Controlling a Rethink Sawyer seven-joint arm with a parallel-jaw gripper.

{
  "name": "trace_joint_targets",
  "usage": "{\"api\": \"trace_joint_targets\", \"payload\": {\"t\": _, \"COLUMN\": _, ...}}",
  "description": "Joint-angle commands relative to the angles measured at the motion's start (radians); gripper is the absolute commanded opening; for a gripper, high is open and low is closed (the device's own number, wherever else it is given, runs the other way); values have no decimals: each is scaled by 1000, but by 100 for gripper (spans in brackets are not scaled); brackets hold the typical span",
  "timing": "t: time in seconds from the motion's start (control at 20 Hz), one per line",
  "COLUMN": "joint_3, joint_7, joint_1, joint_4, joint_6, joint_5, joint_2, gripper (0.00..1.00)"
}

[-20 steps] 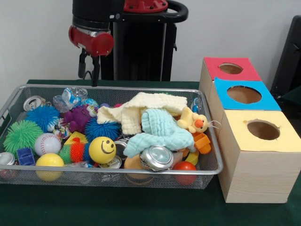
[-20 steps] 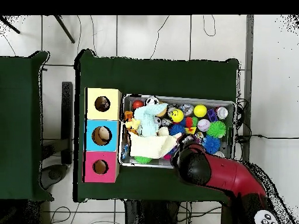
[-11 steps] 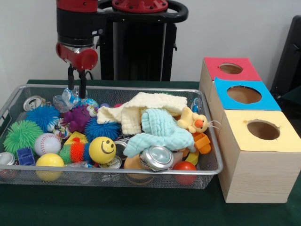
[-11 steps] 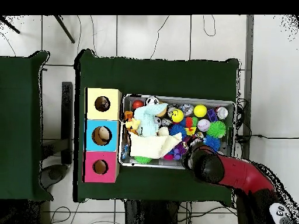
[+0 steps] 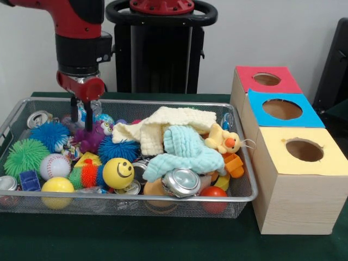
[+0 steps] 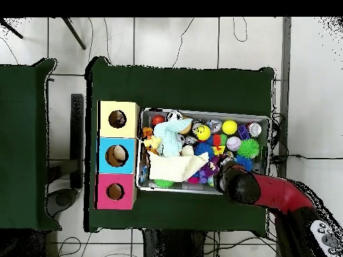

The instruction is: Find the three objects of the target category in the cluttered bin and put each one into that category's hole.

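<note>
My gripper (image 5: 80,118) hangs open at the back left of the wire mesh bin (image 5: 136,200), its fingertips just above a purple spiky toy (image 5: 89,137) and a clear crinkled wrapper (image 5: 81,111). Nothing sits between the fingers. Around it lie a blue spiky ball (image 5: 49,134), a green spiky ball (image 5: 24,156), a baseball (image 5: 54,166) and a yellow smiley ball (image 5: 118,173). A cream cloth (image 5: 163,128) and a pale blue cloth (image 5: 187,149) cover the bin's middle. In the overhead view the red arm (image 6: 241,187) hides the gripper.
Three wooden boxes with round holes stand right of the bin: red top (image 5: 266,79), blue top (image 5: 281,109), yellow top (image 5: 304,149). A duck plush (image 5: 223,140), a crushed can (image 5: 182,182) and a red ball (image 5: 213,196) lie near the bin's right end.
The gripper has moved left along the bin's back edge in the front view and dropped lower, from above the rim down to the purple toy.
</note>
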Motion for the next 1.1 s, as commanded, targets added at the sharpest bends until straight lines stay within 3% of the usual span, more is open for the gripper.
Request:
{"api": "trace_joint_targets", "payload": {"t": 0.05, "joint_3": 106, "joint_7": -90, "joint_1": 7, "joint_4": -114, "joint_6": -90, "joint_5": -90, "joint_2": 143, "gripper": 100}}
{"api": "trace_joint_targets", "payload": {"t": 0.5, "joint_3": 62, "joint_7": -72, "joint_1": 2, "joint_4": -105, "joint_6": -141, "joint_5": -158, "joint_2": 214, "gripper": 100}}
{"api": "trace_joint_targets", "payload": {"t": 0.8, "joint_3": 27, "joint_7": -65, "joint_1": -13, "joint_4": -78, "joint_6": -139, "joint_5": -188, "joint_2": 156, "gripper": 100}}
{"api": "trace_joint_targets", "payload": {"t": 1.1, "joint_3": 5, "joint_7": -56, "joint_1": 4, "joint_4": -104, "joint_6": -144, "joint_5": -220, "joint_2": 174, "gripper": 100}}
